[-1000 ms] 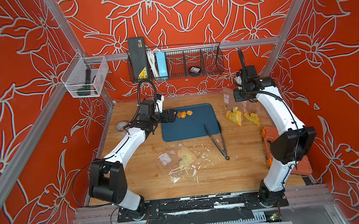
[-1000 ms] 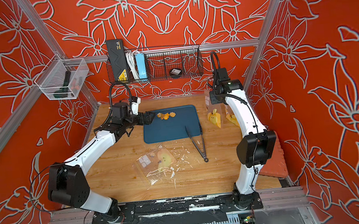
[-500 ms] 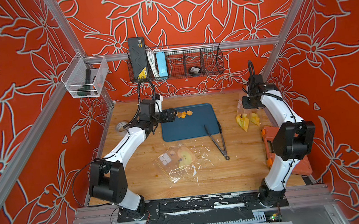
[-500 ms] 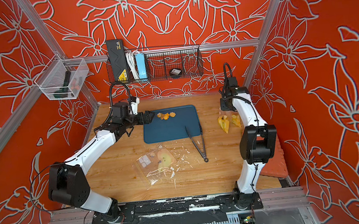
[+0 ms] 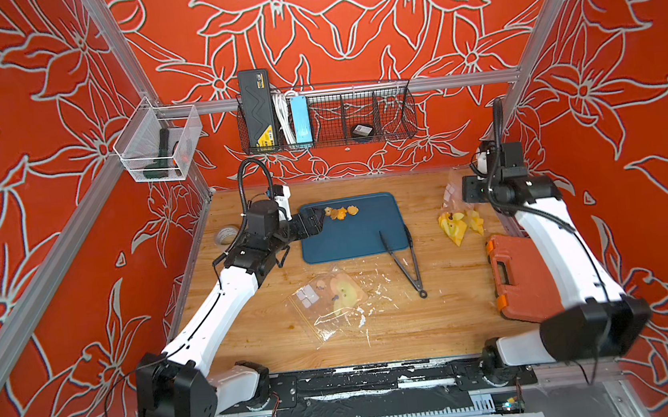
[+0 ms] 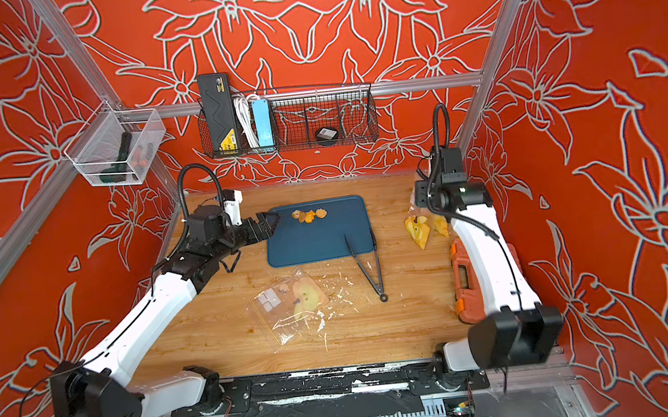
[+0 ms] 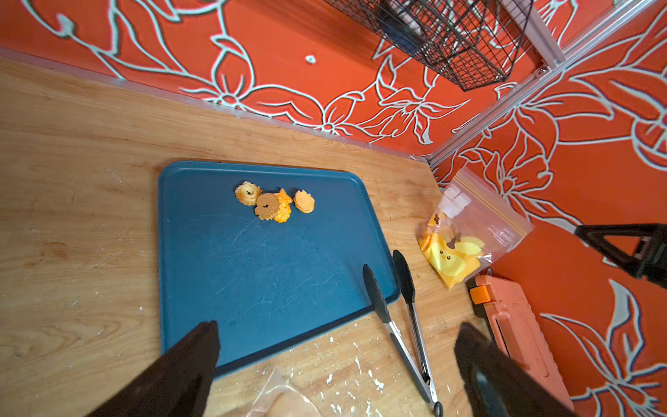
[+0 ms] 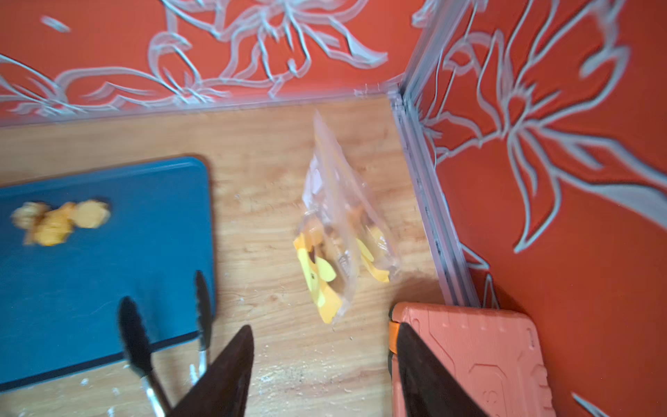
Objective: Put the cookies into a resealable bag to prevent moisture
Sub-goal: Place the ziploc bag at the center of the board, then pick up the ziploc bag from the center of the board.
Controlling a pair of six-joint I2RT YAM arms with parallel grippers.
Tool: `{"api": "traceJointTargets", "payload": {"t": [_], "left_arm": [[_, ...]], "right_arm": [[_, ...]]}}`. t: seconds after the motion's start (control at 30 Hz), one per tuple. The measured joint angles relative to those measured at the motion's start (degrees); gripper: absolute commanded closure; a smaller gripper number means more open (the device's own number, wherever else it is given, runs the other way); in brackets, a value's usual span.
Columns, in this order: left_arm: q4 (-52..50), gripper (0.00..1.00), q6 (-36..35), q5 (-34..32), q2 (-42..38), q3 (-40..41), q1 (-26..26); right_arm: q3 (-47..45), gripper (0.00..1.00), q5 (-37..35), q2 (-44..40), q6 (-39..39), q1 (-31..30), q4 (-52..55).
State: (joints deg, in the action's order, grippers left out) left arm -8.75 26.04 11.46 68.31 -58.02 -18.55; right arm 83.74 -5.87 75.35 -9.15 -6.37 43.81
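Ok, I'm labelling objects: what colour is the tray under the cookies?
The tray is plain dark blue, seen best in the left wrist view.

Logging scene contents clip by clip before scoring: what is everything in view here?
cookies: about four, orange and brown, clustered on tray
tray: one, blue, table's back centre
tongs: one, black-tipped metal, tips on tray corner
front bag: one, clear with yellow print, table's front centre
right bag: one, clear with yellow print, table's far right
case: one, orange, table's right edge
tape roll: one, pale, table's far left
wire basket: one, black, back wall
bin: one, clear, left post
table: one, wooden
left gripper: black fingers open, beside tray
right gripper: black fingers open, empty, near right bag
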Motion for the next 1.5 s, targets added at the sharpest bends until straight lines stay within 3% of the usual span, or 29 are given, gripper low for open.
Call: {"api": "traceJointTargets", "payload": {"t": [0.13, 0.23, 0.4, 0.5, 0.63, 0.83, 1.03, 1.4, 1.5], "left_arm": [[-4.81, 0.02, 2.08, -6.05, -5.81, 5.68, -7.89], [-9.07, 0.02, 5.68, -9.70, -10.73, 12.72, -10.54], [-16.31, 0.06, 12.24, -13.62, -19.32, 22.18, -10.71], [-19.15, 0.12, 15.50, -14.40, -19.96, 23.50, -10.62], [-19.69, 0.14, 19.06, -13.14, -21.90, 26.47, -7.61], [-19.93, 0.16, 20.72, -7.96, -25.00, 31.19, 2.78], [-20.31, 0.16, 21.57, -5.05, -24.87, 31.91, 4.04], [-20.04, 0.16, 21.77, -3.17, -24.30, 31.91, 4.11], [-19.39, 0.17, 21.73, -2.49, -23.91, 32.17, 4.11]], "right_arm": [[-7.69, 0.45, 0.07, -6.73, -1.66, -13.70, -1.55], [-15.72, 0.46, 2.71, -6.60, -4.79, -24.79, -4.48], [-25.03, 0.47, 11.13, 2.91, -10.12, -38.53, -11.72], [-24.59, 0.38, 14.95, 10.75, -12.09, -43.12, -16.48], [-21.29, 0.28, 17.51, 19.12, -13.81, -44.48, -20.02], [-14.97, 0.23, 18.51, 27.58, -14.12, -44.48, -21.14], [-9.77, 0.22, 18.34, 33.00, -14.10, -45.55, -19.50], [-6.99, 0.45, 15.56, 37.35, -15.69, -46.10, -15.82], [-7.72, 0.57, 13.38, 37.22, -17.14, -46.07, -15.98]]}}
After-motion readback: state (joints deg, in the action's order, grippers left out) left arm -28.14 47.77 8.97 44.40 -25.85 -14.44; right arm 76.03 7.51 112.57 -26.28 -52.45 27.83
